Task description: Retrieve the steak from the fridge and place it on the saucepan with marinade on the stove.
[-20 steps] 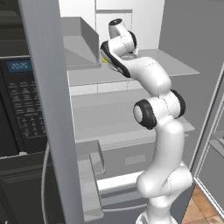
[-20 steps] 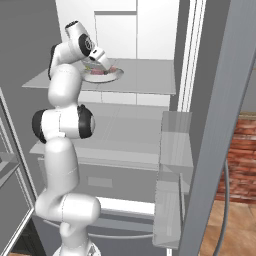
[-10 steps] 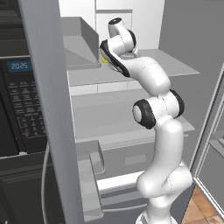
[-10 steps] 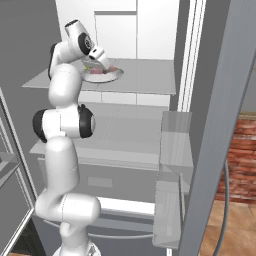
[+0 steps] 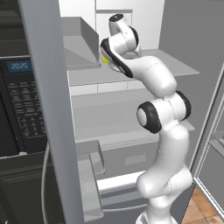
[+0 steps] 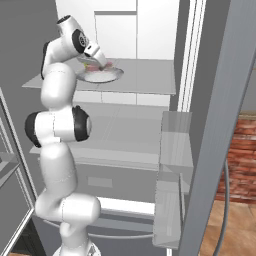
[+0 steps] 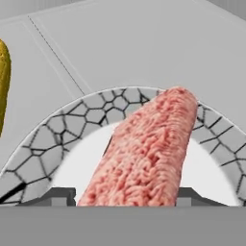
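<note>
Pink-red steak [image 7: 144,153] held just above white plate [image 7: 57,139] w/ grey crackle rim

1. Honestly barely anything moved; the arm [image 6: 60,125] reaching to the fridge's [image 6: 150,75] top shelf looks almost frozen.
2. Its hand [image 6: 95,54] rose just a hair, lifting the steak [image 7: 144,149] off the plate [image 6: 102,75].

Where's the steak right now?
The steak is held just above a grey patterned plate on the fridge's upper shelf, between the gripper's fingers in the hand view, with a yellow item at the left.
</note>
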